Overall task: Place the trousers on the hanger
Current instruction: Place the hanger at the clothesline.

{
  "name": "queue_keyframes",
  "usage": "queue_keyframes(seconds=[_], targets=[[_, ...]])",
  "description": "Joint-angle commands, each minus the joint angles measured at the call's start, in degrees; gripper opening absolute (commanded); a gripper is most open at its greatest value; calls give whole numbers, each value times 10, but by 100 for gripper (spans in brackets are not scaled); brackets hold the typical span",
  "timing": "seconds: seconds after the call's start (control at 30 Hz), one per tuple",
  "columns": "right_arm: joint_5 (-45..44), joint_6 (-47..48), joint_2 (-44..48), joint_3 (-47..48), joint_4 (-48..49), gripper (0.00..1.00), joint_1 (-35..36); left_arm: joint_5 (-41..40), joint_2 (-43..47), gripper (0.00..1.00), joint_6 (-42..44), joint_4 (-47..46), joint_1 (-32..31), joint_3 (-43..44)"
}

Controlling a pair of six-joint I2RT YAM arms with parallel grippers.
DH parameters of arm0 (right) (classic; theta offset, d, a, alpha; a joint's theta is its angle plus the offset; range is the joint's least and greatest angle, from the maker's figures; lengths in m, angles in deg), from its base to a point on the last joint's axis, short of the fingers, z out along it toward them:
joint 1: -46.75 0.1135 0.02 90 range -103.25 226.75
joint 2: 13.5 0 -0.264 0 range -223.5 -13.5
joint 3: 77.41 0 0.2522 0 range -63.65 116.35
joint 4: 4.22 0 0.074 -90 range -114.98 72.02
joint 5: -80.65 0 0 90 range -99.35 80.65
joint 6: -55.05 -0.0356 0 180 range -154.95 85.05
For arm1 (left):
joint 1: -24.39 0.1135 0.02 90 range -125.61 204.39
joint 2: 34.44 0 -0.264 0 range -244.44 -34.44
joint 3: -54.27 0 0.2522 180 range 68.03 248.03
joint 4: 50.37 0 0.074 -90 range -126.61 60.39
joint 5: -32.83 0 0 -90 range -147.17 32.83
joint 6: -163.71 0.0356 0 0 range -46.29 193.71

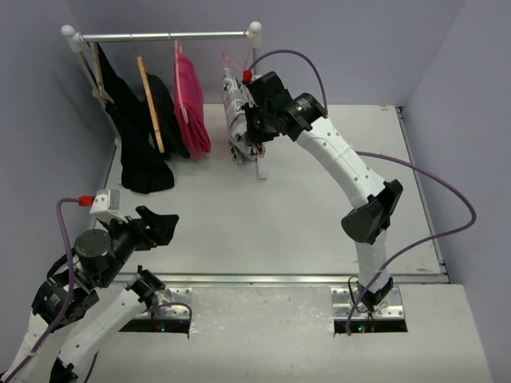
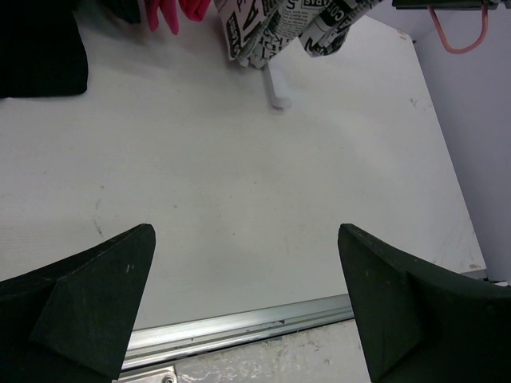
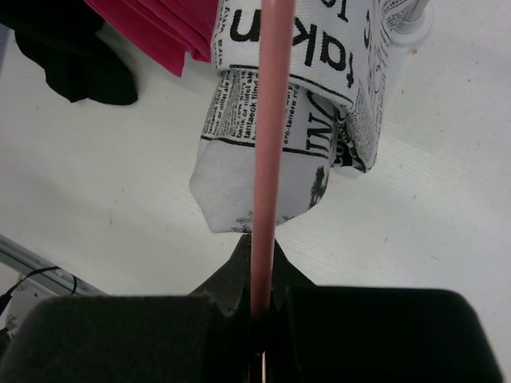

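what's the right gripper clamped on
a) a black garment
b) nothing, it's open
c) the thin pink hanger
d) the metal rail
C: in the right wrist view the right gripper is shut on the pink hanger, whose thin bar runs up out of the closed fingers in front of the trousers.

Bright, even light, soft shadows; the hanger [image 3: 267, 120] blurs close to the lens.
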Motion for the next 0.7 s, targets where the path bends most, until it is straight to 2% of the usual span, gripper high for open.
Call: queue_keyframes(seconds=[0.0, 0.67], targets=[[-3, 32, 9, 58, 156, 0, -4, 11, -2, 97, 2, -31, -4, -2], [29, 38, -44, 76, 251, 0, -41, 15, -5, 97, 3, -31, -5, -5]])
